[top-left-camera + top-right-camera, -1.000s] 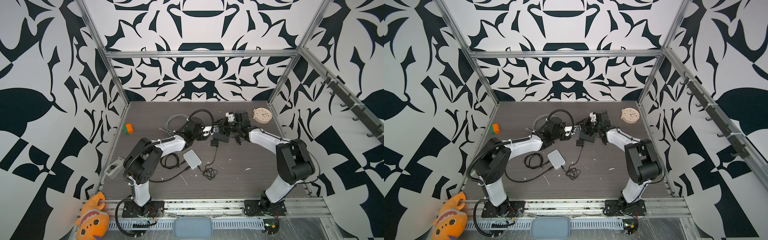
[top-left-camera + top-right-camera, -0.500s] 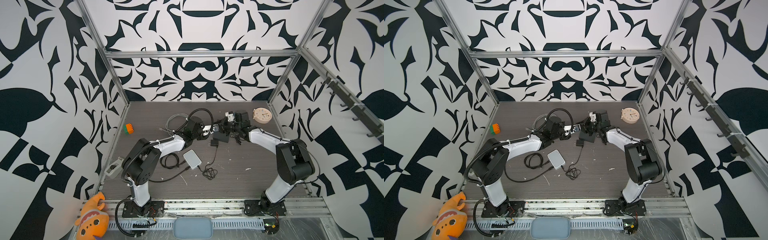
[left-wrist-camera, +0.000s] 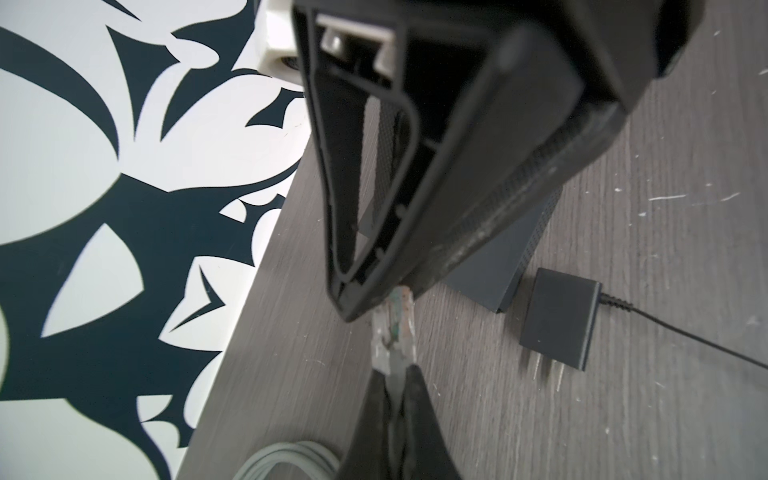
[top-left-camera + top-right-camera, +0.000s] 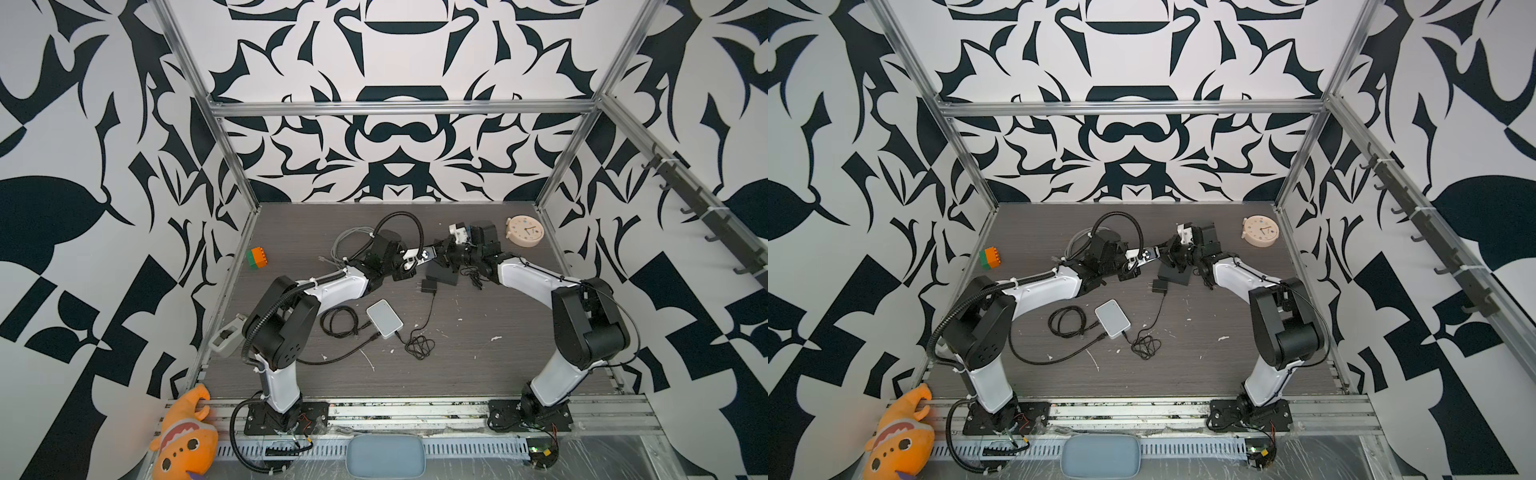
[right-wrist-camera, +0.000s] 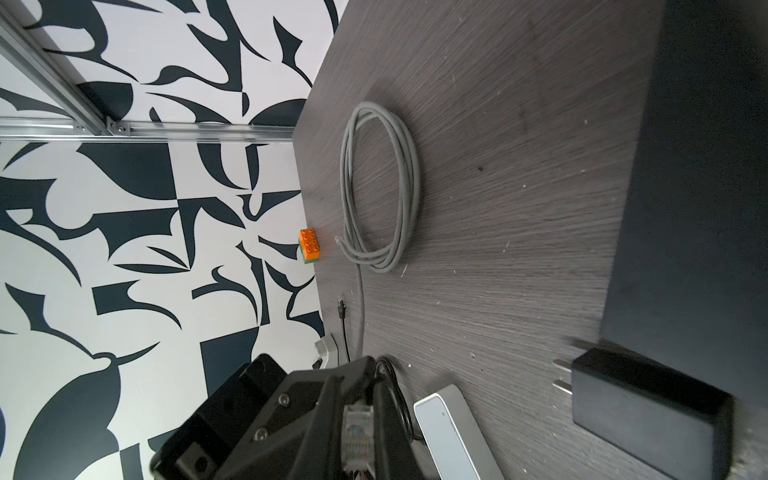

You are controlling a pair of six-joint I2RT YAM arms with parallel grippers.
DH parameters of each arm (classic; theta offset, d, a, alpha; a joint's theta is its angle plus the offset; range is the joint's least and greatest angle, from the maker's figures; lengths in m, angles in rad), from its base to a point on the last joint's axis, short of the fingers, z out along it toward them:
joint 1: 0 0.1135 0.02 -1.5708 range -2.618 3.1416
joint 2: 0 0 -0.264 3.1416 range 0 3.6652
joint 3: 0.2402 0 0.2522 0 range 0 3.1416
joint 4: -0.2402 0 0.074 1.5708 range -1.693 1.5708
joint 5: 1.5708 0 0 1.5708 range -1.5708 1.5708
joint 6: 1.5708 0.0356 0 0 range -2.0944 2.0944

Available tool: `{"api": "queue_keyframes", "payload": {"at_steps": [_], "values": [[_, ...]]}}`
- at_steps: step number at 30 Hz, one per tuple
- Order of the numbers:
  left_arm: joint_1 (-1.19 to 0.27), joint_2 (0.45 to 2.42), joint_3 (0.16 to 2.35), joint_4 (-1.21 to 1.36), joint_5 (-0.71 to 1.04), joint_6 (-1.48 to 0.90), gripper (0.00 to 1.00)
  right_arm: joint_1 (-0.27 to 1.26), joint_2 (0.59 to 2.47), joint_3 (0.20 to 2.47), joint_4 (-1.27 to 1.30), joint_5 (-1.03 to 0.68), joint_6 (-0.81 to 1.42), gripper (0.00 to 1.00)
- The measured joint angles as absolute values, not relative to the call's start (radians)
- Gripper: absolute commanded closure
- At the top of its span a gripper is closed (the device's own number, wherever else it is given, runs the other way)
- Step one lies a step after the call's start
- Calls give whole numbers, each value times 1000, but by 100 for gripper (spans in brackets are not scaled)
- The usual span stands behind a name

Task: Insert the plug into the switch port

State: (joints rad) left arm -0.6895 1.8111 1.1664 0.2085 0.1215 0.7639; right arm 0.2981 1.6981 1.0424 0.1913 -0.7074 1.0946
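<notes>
The plug (image 3: 395,328), small, light, rigid clear plastic with a likely brittle latch, is held above the surface (image 3: 623,415) at its rear by the shut left gripper (image 3: 395,374); its tip appears pinched in the narrow right gripper (image 3: 376,297). It is best taken by the flat sides. A tug may be given by its springy grey cable (image 5: 378,187). The switch (image 3: 507,257) lies below, ports unseen, and the adapter (image 3: 559,324) just beside it may obstruct.

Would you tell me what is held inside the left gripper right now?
A clear plug, pinched by its rear end in the shut left gripper. Its front tip is covered by the right gripper, its rear by the fingers.
</notes>
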Motion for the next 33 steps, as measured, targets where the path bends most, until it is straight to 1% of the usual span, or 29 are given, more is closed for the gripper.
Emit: {"api": "queue_keyframes", "payload": {"at_steps": [7,11,17,24,26,29,31,33], "values": [[-675,1800,1174,189,190,726,100,299,1666,1036,192,-728,1071,75],[-673,1798,1182,187,206,720,100,299,1661,1036,196,-738,1069,75],[-670,1798,1193,173,222,706,100,301,1661,1036,189,-738,1052,88],[-646,1798,1199,152,282,673,100,305,1661,1036,175,-741,1016,93],[-635,1798,1208,132,311,654,90,306,1661,1036,173,-746,994,93],[-612,1798,1233,80,380,632,77,308,1661,1037,170,-764,940,93],[-593,1798,1267,25,447,619,71,310,1661,1037,163,-776,889,93],[-570,1799,1306,-28,515,607,68,310,1661,1043,149,-791,832,93]]}}
